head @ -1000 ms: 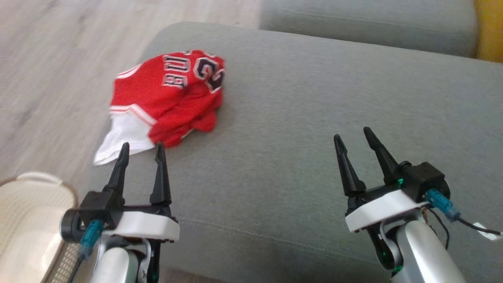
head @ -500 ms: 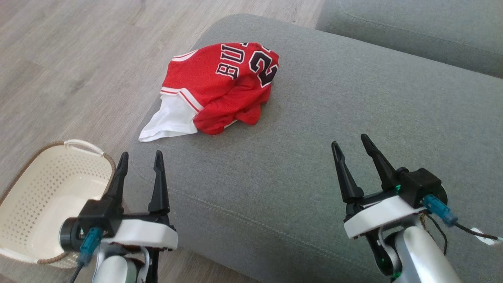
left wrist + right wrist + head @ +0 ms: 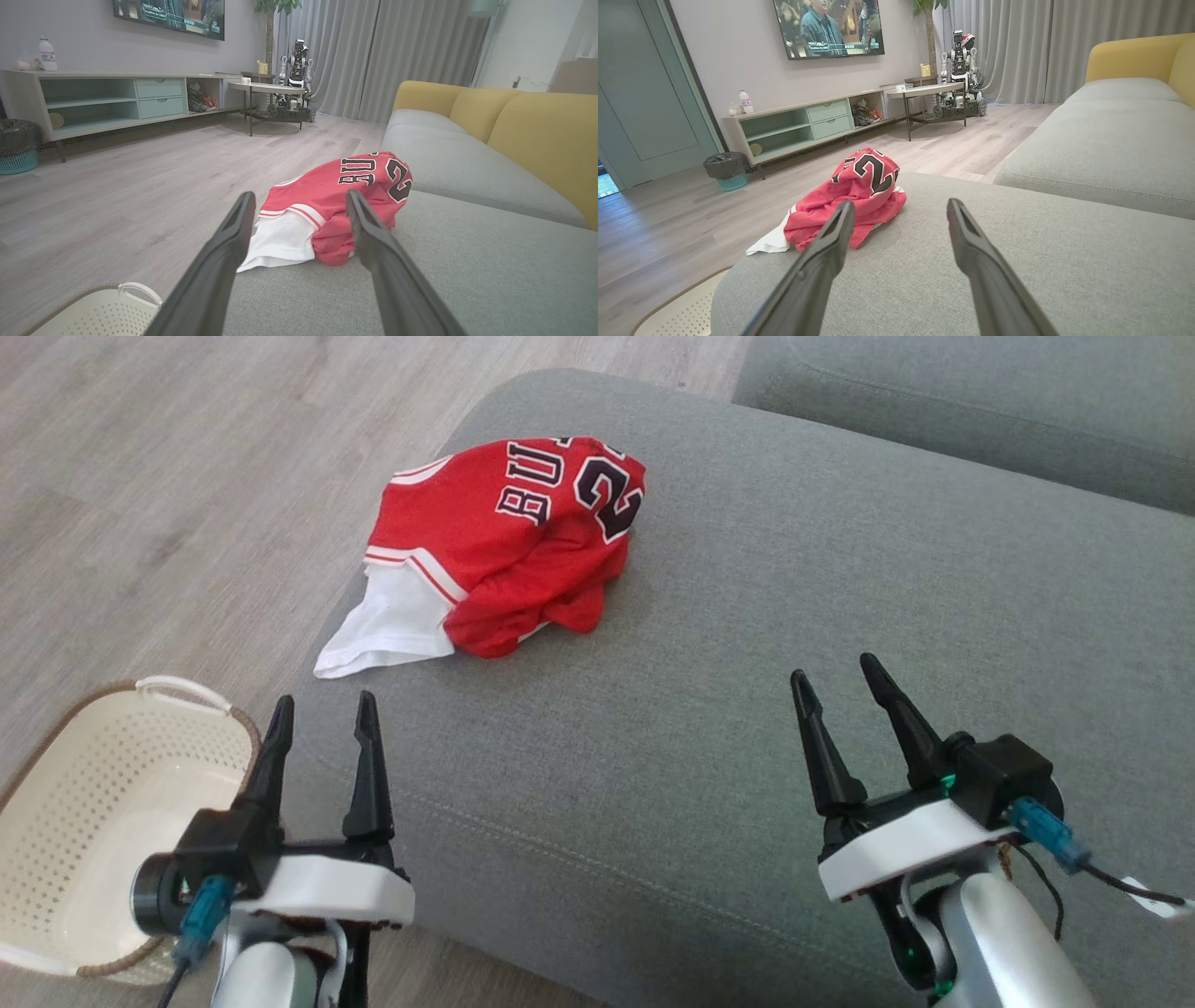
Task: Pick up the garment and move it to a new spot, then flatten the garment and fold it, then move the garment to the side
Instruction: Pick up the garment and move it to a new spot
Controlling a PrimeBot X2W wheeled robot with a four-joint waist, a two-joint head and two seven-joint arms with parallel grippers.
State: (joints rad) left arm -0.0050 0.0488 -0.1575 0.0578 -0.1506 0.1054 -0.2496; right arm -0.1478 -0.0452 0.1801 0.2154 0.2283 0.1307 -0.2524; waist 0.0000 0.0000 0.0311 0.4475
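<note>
- Garment: red, white panel, black white-edged lettering.
- Sofa seat: plain grey.
- Basket left of the left gripper: cream, dotted holes, brown rim.
- Floor: pale grey wood grain.

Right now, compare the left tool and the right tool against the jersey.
The left tool sits closer to the jersey; the right tool sits farther off, over bare cushion. The left tool points nearly straight ahead at the jersey's white part; the right tool leans toward the robot's left. Both are open and hold nothing.
</note>
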